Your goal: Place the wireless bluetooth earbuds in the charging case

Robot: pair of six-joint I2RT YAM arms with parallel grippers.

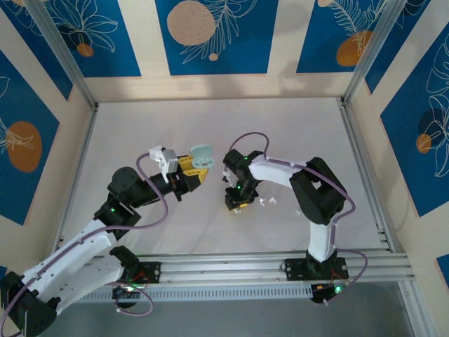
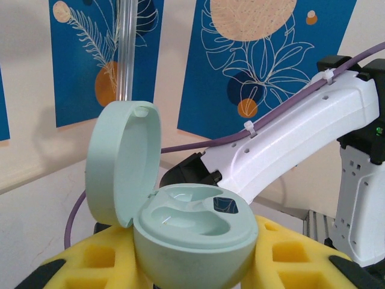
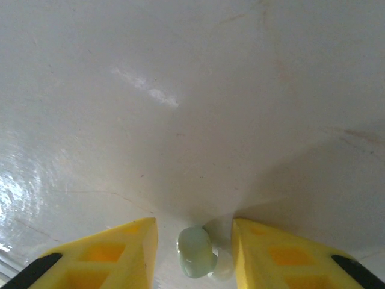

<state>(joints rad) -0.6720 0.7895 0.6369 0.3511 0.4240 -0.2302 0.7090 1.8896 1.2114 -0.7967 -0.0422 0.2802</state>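
Note:
The pale teal charging case (image 2: 192, 232) stands with its lid (image 2: 123, 159) swung open and both wells empty. My left gripper (image 2: 192, 268) is shut on it, one yellow finger (image 2: 84, 259) against each side. In the top view the case (image 1: 202, 154) is held above the table's middle by the left gripper (image 1: 193, 168). My right gripper (image 1: 237, 201) points down at the table. A pale teal earbud (image 3: 195, 251) lies on the table between its yellow fingers (image 3: 114, 253), with a gap on each side, so this gripper (image 3: 194, 241) is open. Small white earbuds (image 1: 266, 202) lie just right of it.
The right arm's white link (image 2: 289, 138) crosses close behind the held case. An aluminium rail (image 1: 266, 267) runs along the near edge, and metal posts (image 1: 365, 63) with patterned walls close off the back and sides. Bare table (image 1: 210, 119) lies beyond both grippers.

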